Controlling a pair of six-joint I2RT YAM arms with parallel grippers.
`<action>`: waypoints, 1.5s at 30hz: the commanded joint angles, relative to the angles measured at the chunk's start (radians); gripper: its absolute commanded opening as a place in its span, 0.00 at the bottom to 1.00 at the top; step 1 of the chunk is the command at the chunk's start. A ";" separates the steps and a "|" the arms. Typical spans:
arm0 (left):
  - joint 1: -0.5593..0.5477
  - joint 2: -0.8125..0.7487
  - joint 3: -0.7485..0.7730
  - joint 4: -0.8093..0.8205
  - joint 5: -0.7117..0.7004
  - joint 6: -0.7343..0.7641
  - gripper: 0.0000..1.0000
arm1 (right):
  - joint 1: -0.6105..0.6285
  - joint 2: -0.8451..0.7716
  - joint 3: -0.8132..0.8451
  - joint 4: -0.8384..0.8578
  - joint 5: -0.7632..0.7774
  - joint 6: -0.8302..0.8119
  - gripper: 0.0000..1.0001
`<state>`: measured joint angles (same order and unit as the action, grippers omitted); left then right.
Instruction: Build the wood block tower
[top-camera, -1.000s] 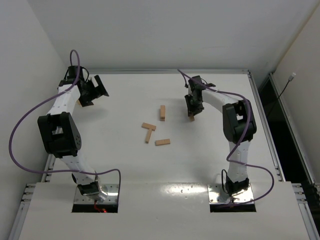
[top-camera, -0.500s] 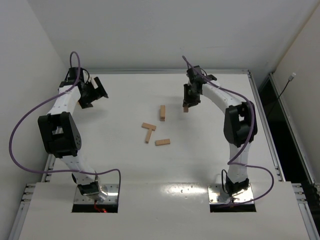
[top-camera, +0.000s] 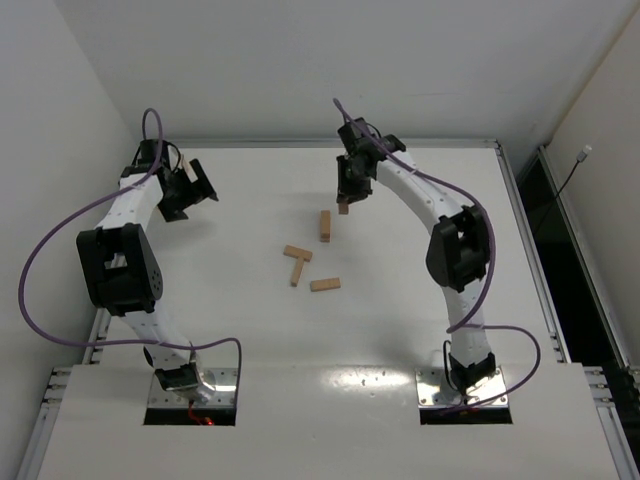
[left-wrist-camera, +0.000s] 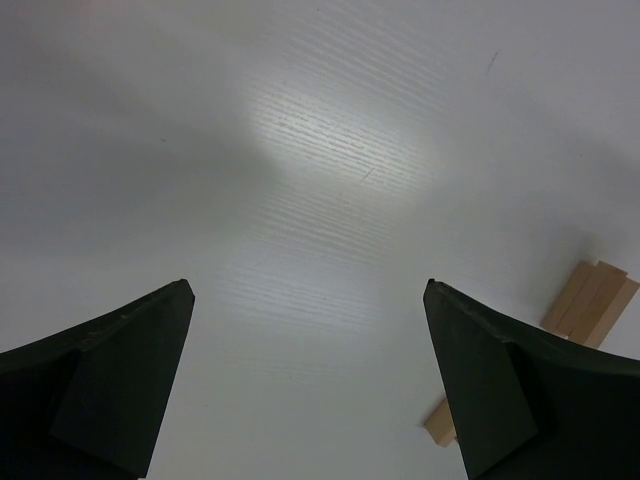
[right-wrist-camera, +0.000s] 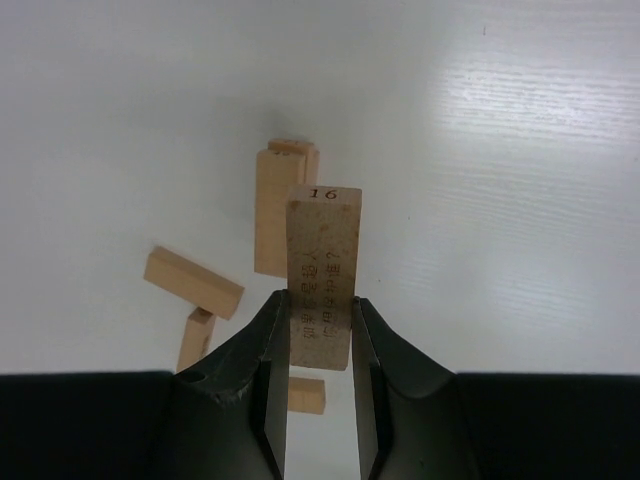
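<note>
tan wood block sits pinched lying flat in the right gripper, jaws closed on it. over the last second that arm swings left across the table, bringing the block from the right side to just beside the tower (only a low stack so far). three loose blocks lie near it, unmoved. left gripper hangs wide open, empty. placing on the stack looks next.

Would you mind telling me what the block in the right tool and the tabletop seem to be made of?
The held block looks like bare light wood: matte tan, faint grain, stamped lettering. The tabletop seems white plastic or laminate, slightly glossy: fine ribbed lines, soft glare.
</note>
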<state>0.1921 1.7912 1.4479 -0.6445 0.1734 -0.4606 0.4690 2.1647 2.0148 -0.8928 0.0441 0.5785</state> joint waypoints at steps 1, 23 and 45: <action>0.018 -0.064 -0.007 0.011 0.018 -0.006 1.00 | 0.031 0.029 0.030 -0.055 0.068 -0.009 0.00; 0.018 -0.064 -0.046 0.040 0.069 -0.015 1.00 | 0.128 0.118 0.142 -0.046 0.149 0.158 0.00; 0.027 -0.046 -0.027 0.040 0.078 -0.015 1.00 | 0.128 0.195 0.173 -0.006 0.120 0.149 0.00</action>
<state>0.2047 1.7760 1.4033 -0.6243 0.2398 -0.4648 0.5987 2.3428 2.1429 -0.9188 0.1745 0.7158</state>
